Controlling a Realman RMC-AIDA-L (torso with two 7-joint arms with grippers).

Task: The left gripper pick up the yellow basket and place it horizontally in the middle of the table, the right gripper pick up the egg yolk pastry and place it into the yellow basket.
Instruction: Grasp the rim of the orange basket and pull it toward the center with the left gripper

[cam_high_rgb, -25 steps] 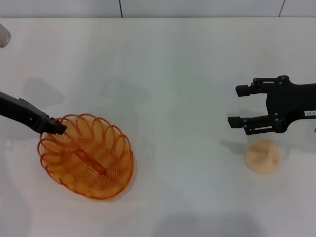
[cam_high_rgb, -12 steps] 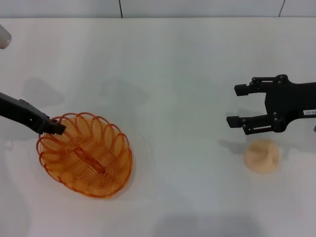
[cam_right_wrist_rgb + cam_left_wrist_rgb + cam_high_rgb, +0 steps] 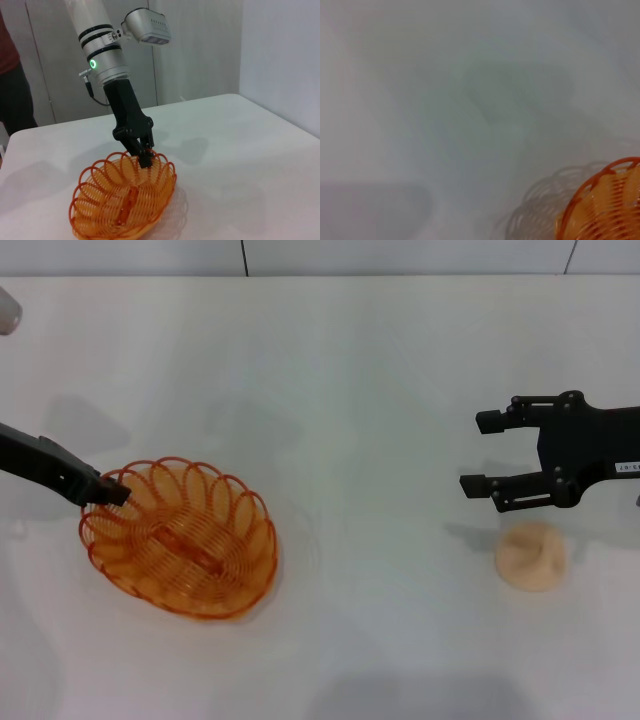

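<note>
Left gripper pinching the yellow basket's rim on the counter; right gripper open above the pastry.

The yellow basket [image 3: 180, 540] is an oval of orange-yellow translucent wire with a looped, petal-like rim, sitting on the left part of the white counter [image 3: 340, 370], its long axis running across. The left gripper [image 3: 108, 491] has its jaws closed on the rim at the basket's far left edge; the right wrist view shows its fingers [image 3: 143, 152] clamping one loop. The egg yolk pastry [image 3: 531, 555], pale beige, round, creased, lies well apart on the right. The right gripper [image 3: 482, 453] hovers just beyond it, jaws spread wide, holding nothing.
</note>
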